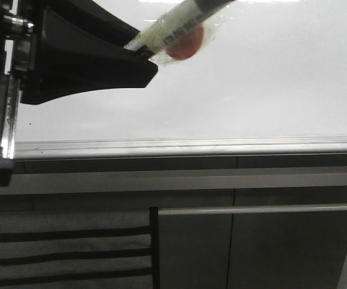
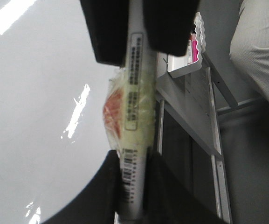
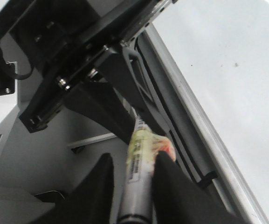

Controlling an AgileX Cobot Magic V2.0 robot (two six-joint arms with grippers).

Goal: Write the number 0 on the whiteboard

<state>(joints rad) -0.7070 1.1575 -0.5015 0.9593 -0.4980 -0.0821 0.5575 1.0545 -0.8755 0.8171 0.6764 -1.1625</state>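
The whiteboard [image 1: 269, 90] is glossy white and fills the upper front view; no number 0 shows on it, only tiny dark specks. A white marker [image 1: 173, 33] wrapped in clear tape with a red patch is held in front of the board. My left gripper [image 1: 142, 51] is shut on its barcode end, as the left wrist view [image 2: 133, 168] shows. My right gripper [image 3: 133, 168] is shut on the marker's grey cap end [image 3: 136, 200] and faces the left gripper [image 3: 134, 116]. The right gripper also shows in the left wrist view [image 2: 135, 51]. It is outside the front view.
A grey metal rail [image 1: 191, 146] runs along the board's lower edge. Dark grey cabinet panels [image 1: 281, 253] stand below it. A white and pink holder [image 2: 195, 46] and a grey cloth shape [image 2: 260, 56] lie beside the board.
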